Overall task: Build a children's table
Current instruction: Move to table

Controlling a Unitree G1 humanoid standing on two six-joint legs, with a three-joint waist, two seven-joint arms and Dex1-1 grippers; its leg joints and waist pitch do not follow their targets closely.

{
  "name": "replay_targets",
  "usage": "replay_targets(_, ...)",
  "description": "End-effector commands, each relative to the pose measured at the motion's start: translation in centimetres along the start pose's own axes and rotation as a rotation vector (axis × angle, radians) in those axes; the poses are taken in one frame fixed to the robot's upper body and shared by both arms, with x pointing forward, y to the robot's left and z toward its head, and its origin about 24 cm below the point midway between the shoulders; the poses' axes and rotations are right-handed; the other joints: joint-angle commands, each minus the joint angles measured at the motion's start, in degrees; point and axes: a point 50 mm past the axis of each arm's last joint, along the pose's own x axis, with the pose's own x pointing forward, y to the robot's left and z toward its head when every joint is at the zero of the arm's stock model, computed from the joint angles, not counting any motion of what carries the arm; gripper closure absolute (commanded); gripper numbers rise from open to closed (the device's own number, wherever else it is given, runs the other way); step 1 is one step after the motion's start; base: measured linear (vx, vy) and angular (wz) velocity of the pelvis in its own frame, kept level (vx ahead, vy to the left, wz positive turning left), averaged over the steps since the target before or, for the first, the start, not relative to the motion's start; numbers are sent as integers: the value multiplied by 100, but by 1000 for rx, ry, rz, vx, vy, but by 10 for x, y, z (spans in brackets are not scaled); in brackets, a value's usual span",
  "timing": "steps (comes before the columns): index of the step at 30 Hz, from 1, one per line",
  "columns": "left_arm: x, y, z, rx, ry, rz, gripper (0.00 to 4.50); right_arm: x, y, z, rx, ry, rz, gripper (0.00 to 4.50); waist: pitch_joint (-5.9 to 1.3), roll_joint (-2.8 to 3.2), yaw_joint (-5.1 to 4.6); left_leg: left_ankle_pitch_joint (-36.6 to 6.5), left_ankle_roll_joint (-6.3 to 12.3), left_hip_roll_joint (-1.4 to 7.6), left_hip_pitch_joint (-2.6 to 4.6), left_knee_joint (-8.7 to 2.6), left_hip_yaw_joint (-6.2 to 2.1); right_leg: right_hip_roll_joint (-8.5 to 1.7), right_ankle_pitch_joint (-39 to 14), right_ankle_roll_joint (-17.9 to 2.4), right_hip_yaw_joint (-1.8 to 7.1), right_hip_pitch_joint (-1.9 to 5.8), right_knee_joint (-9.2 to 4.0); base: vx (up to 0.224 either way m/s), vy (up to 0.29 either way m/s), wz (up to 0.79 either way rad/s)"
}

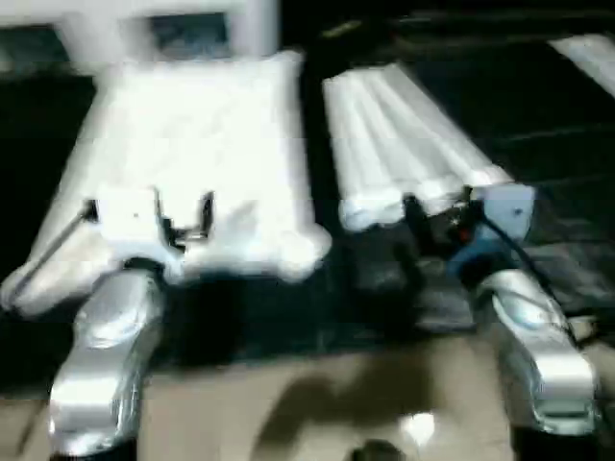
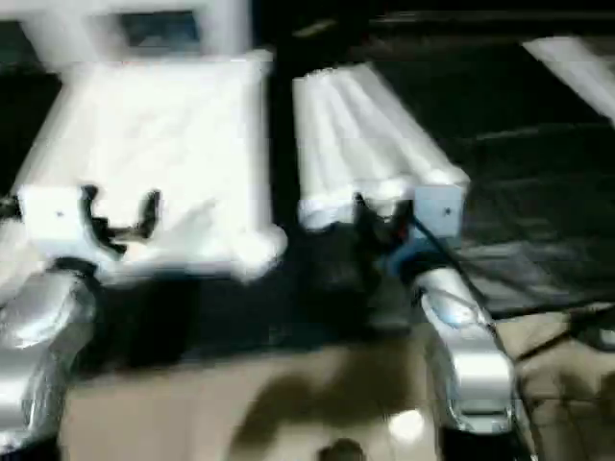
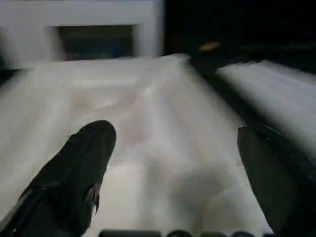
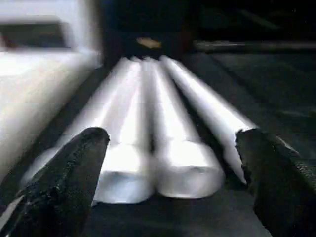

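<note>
The children's table lies in parts on a dark mat. Its white rectangular top [image 1: 192, 134] rests flat on the left, a rounded corner socket [image 1: 307, 250] toward me. Several white tapered legs [image 1: 399, 144] lie side by side just right of it, thick ends toward me. My left gripper [image 1: 185, 219] hovers over the top's near edge, open, its black fingers [image 3: 74, 177] spread wide with nothing between them. At the near ends of the legs [image 4: 163, 148] my right gripper [image 1: 437, 216] is open too, its fingers [image 4: 64, 182] standing either side of the bundle without touching it.
A white cabinet [image 1: 163, 29] with a glass door stands behind the top. Another white piece [image 1: 591, 58] lies at the far right. Dark mat runs between and around the parts; tan floor [image 1: 288, 403] is near me, and black cables [image 1: 577, 322] trail at the right.
</note>
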Motion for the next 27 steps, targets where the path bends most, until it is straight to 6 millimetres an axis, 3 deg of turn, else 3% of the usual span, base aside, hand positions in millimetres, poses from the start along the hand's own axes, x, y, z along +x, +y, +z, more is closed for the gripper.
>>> replay_targets(1,-5,18,1,31,-7,68,2,4,19,6,20,-28,76,7,-471,-163,442,397,-332,-2,-1029,-169,54,-795,6329,-1444,614,1151,-302,158,156,35)
replay_targets(2,-6,19,2,24,-9,69,2,3,22,4,27,-19,90,7,-508,-14,508,1236,-423,157,-1032,-599,-3,-533,6201,-1131,219,1023,-389,-127,167,7)
replay_targets(3,-7,20,2,22,-10,69,2,3,23,3,29,-16,94,7,-535,453,380,2577,157,361,-558,-1379,-134,30,4207,-328,-525,678,-316,-251,117,-13)
replay_targets(4,-7,20,2,19,-10,68,2,3,24,2,28,-14,96,7,-525,689,153,2694,473,508,-35,-1362,-372,197,2506,-98,-908,195,-53,-251,117,-13)
replay_targets(5,-8,21,1,13,-10,66,2,2,26,1,23,-10,100,7,-477,850,127,1091,929,807,101,-1658,-1026,330,-509,-176,-1091,-224,690,16,32,-32)
replay_targets(6,-9,22,-1,10,-3,75,2,1,27,-1,23,-5,109,7,-593,640,254,193,1271,993,344,-1490,-1001,113,-605,95,-856,-587,754,214,22,-5)
replay_targets(7,-9,24,-3,8,5,83,2,1,29,-2,23,-2,120,7,-586,607,251,-70,1327,953,333,-1477,-899,103,-261,250,-806,-675,770,214,22,-5)
replay_targets(8,-10,25,-4,8,9,91,2,0,30,-2,28,2,136,7,-558,482,201,709,1498,875,195,-1548,-767,71,477,424,-767,-707,738,146,58,14)
replay_targets(9,-10,25,-5,8,10,93,2,0,31,-2,30,3,142,7,-534,358,271,2189,1635,880,24,-1567,-569,-40,1257,510,-645,-785,606,118,23,1)
replay_targets(10,-11,26,-6,9,11,99,2,0,32,-3,35,6,156,7,-555,272,302,2940,1662,874,-29,-1493,-487,-152,1777,474,-522,-817,411,118,23,1)
replay_targets(11,-13,27,-7,14,16,98,2,-1,33,-3,41,11,170,7,-556,70,357,3258,1413,575,-241,-1289,-310,-487,2867,324,-190,-719,-236,105,-36,6)
replay_targets(12,-15,27,-7,18,20,97,2,-2,34,-4,46,14,178,7,-511,-164,407,1440,662,158,-538,-925,-31,-1024,2410,818,227,-477,-764,53,-65,5)
replay_targets(13,-16,28,-8,20,21,96,2,-2,34,-5,50,19,184,7,-577,-51,424,1176,283,251,-479,-908,-118,-1223,2511,663,236,-375,-703,53,-65,5)
replay_targets(14,-17,28,-8,24,26,97,2,-3,35,-6,49,24,190,7,-616,-79,384,1237,-141,260,-442,-1102,-74,-997,2825,390,-40,-225,-640,22,-71,0)
replay_targets(15,-18,29,-8,26,32,100,2,-3,35,-7,47,28,193,7,-596,34,382,1118,-324,375,-379,-1318,-52,-707,2471,-85,-207,-267,-663,0,0,0)
replay_targets(16,-19,30,-9,24,37,105,2,-3,35,-9,56,39,196,7,-577,158,319,874,-345,625,-262,-1487,-123,-572,1848,-758,-358,-351,-654,0,0,0)
replay_targets(17,-19,30,-9,24,37,105,2,-3,35,-9,56,39,196,7,-568,224,279,739,-345,740,-203,-1552,-170,-554,1627,-1028,-400,-377,-638,0,0,0)
replay_targets(18,-19,30,-9,24,37,106,2,-3,35,-9,56,39,196,7,-514,283,223,195,-380,862,-204,-1649,-201,-542,1121,-1363,-459,-395,-678,0,0,0)
replay_targets(19,-19,31,-9,22,40,109,2,-4,36,-10,61,45,197,7,-471,268,220,-613,-506,843,-182,-1694,-153,-603,555,-1491,-456,-405,-762,0,0,0)
replay_targets(20,-20,31,-10,11,46,110,2,-4,36,-11,62,49,196,7,-451,274,235,-983,-589,824,-157,-1701,-128,-648,238,-1501,-444,-425,-811,0,0,0)
replay_targets(21,-20,31,-11,7,50,110,2,-5,36,-12,60,51,194,7,-404,230,233,-1530,-746,795,-127,-1705,-60,-719,-501,-1430,-404,-450,-914,0,0,0)
replay_targets(22,-20,29,-12,-2,58,105,2,-5,36,-13,57,52,190,7,-378,200,245,-1750,-842,770,-101,-1695,-10,-754,-1173,-1260,-381,-477,-1002,0,0,0)
replay_targets(24,-21,27,-13,-5,65,97,2,-4,35,-13,53,54,187,7,-397,188,262,-1640,-847,764,-106,-1714,15,-780,-1620,-1057,-367,-465,-1054,0,0,0)
replay_targets(25,-21,26,-13,-6,67,92,2,-4,35,-13,50,55,185,7,-398,181,256,-1533,-830,770,-129,-1729,20,-773,-1590,-1021,-366,-468,-1059,0,0,0)
replay_targets(26,-20,24,-14,4,78,75,2,-4,34,-13,39,59,183,7,-429,170,245,-936,-708,779,-224,-1739,32,-755,-992,-1098,-376,-448,-1044,0,0,0)
replay_targets(27,-20,23,-14,11,84,67,2,-3,33,-13,33,60,182,7,-460,185,257,-576,-561,787,-248,-1741,59,-724,-530,-1217,-411,-438,-1001,0,0,0)
